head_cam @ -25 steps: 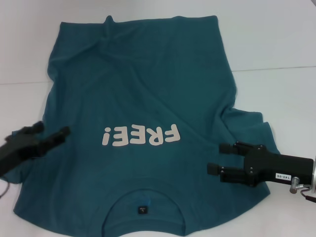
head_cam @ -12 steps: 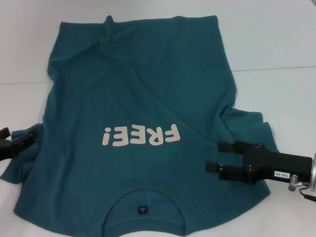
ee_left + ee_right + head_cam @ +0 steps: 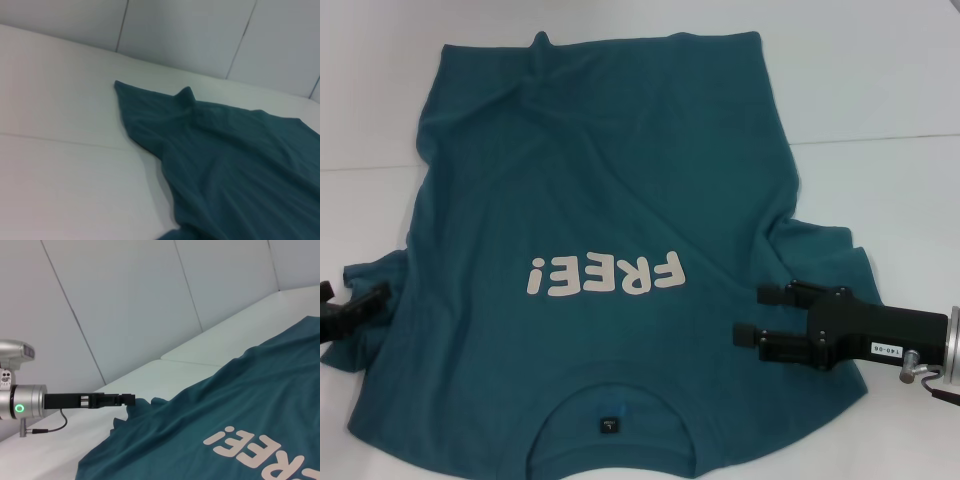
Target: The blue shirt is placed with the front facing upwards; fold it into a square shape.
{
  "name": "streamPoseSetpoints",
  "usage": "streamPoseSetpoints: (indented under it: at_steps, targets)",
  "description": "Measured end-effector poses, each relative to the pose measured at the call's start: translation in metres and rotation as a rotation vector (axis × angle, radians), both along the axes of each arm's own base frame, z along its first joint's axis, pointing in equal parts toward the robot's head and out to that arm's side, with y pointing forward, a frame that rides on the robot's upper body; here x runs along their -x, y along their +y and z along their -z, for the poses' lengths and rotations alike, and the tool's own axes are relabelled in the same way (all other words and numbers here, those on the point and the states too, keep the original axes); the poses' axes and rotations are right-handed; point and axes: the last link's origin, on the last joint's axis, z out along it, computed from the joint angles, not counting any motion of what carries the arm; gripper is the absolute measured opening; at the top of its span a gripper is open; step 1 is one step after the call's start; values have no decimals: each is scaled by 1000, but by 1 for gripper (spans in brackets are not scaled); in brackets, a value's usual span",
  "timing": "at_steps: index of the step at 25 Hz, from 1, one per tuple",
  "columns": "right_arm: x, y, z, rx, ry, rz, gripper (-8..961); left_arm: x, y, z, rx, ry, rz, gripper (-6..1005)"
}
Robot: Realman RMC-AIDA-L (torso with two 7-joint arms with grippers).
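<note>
The blue shirt (image 3: 590, 200) lies spread face up on the white table, with cream "FREE!" lettering (image 3: 605, 275) on the chest. Its collar and dark neck label (image 3: 609, 426) are at the near edge and its hem is at the far side. My left gripper (image 3: 353, 294) stands open at the shirt's crumpled left sleeve (image 3: 370, 325), mostly out of the head view. The right wrist view shows that left gripper (image 3: 127, 400) side-on at the shirt's (image 3: 225, 410) edge. My right gripper (image 3: 758, 316) hovers open over the cloth near the right sleeve (image 3: 830, 250), holding nothing. The left wrist view shows the shirt's (image 3: 240, 160) far hem and left side.
The white table (image 3: 880, 80) has a seam line (image 3: 880, 138) running across it beyond the right sleeve. Pale panelled walls (image 3: 125, 300) rise behind the table. Bare tabletop lies to the far left, the far right and behind the hem.
My left gripper has drawn back leftward to the edge of the head view. The right gripper has shifted slightly farther and leftward. The shirt has not moved.
</note>
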Motion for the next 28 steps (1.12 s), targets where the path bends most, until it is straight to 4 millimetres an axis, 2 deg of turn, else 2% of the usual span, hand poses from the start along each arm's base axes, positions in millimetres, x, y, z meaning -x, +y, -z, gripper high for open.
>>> streamPoseSetpoints:
  at_steps: [15,27,28]
  targets:
    - [-2,-2,0,0,0,7,884,-14,4,18,76,19,49,917]
    - [-3,-2,1,1,1,10,882,-16,7,17,77,33,63,739]
    - [-3,-3,1,2,2,11,882,-16,7,16,77,33,64,695]
